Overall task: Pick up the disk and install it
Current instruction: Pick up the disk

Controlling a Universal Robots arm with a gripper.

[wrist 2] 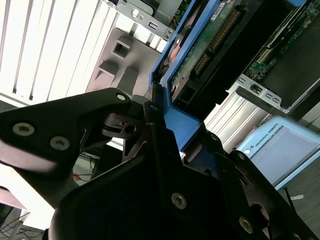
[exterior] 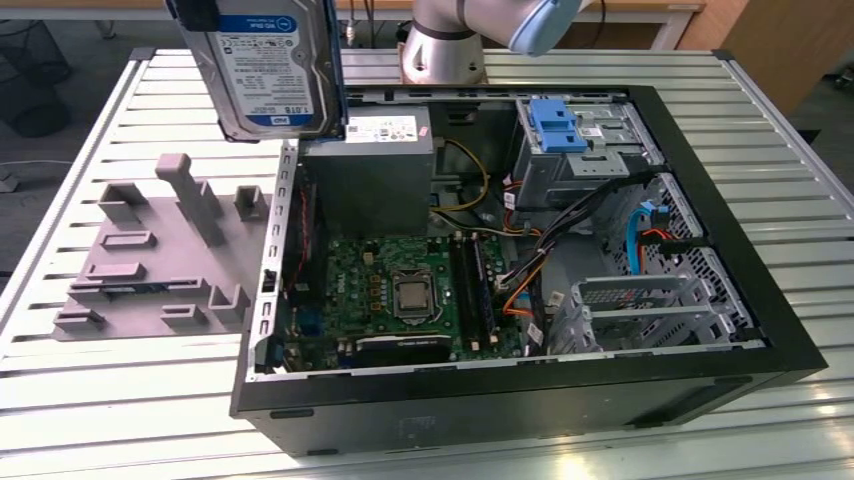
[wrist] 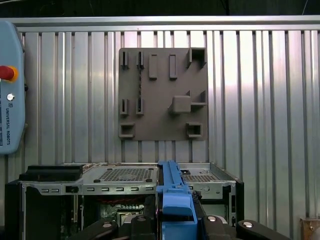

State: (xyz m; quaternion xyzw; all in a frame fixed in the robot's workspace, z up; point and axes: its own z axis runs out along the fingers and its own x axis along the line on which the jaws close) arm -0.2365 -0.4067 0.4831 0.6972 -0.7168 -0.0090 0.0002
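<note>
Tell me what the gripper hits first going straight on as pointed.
Likely the open black computer case, near its perforated metal wall; the silver disk in its blue carrier, clamped in the jaws, would touch first. Depth unclear.

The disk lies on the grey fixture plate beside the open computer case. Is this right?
No. The disk is not lying on the grey fixture plate beside the open computer case: the exterior view shows it up in the air, and in the second wrist view the tool grips it.

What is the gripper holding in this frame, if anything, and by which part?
The gripper is shut on the disk. Its fingers clamp the blue carrier bracket at one end of the drive, from both sides.
</note>
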